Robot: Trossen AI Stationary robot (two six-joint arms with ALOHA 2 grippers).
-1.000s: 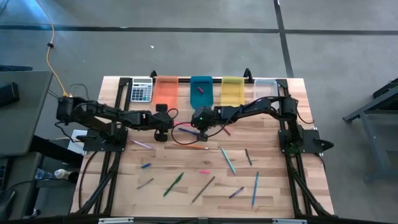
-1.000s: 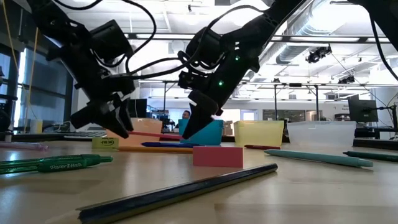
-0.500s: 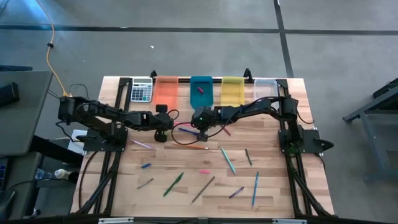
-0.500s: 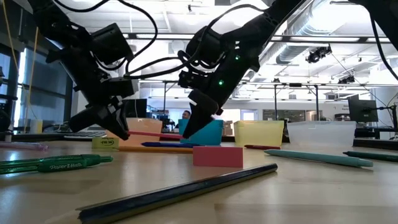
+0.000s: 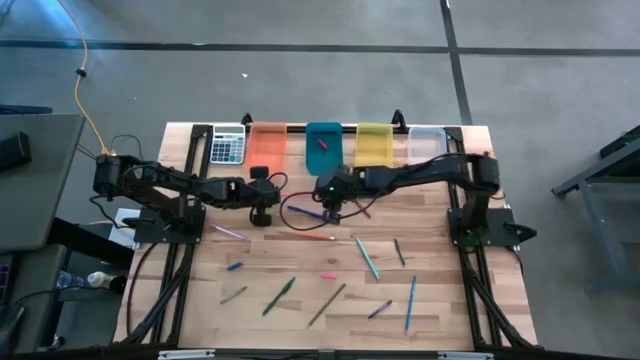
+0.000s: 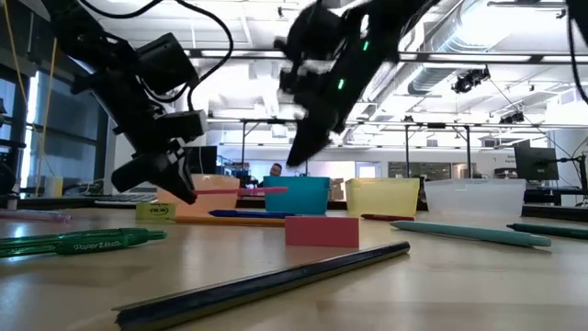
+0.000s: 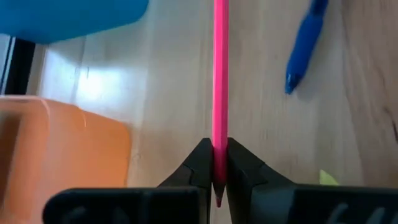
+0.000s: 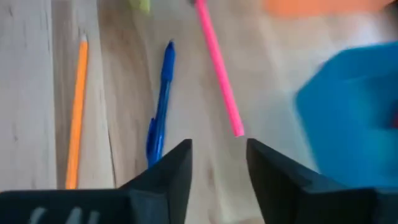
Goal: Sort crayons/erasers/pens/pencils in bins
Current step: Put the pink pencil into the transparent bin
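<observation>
Just in front of the orange bin (image 5: 266, 146), my left gripper (image 7: 214, 177) is clamped on one end of a pink pencil (image 7: 220, 74), its fingers (image 7: 196, 167) pinched tight on the tip in the left wrist view. The stick runs out straight ahead toward the teal-blue bin (image 7: 68, 15), with a blue pen (image 7: 305, 43) lying beside it on the wooden table (image 5: 440, 300). In the low view the pencil looks held level, clear of the wood, though I can't be certain its far end is off the surface.

My right gripper (image 8: 217, 165) hangs above the same patch with its fingers spread and nothing between them; below it I see the pink pencil's free end, the blue pen and an orange pencil (image 8: 76, 118).

To do this step well, I judge the grip is the weak point: holding a long stick by its very end lets it droop or swing. I'd lift slowly, keep the wrist level, and line the pencil lengthwise with whichever bin takes pencils before letting go low inside it. I'd also keep the right arm clear of the left's path, since both are crowded near the bins.
</observation>
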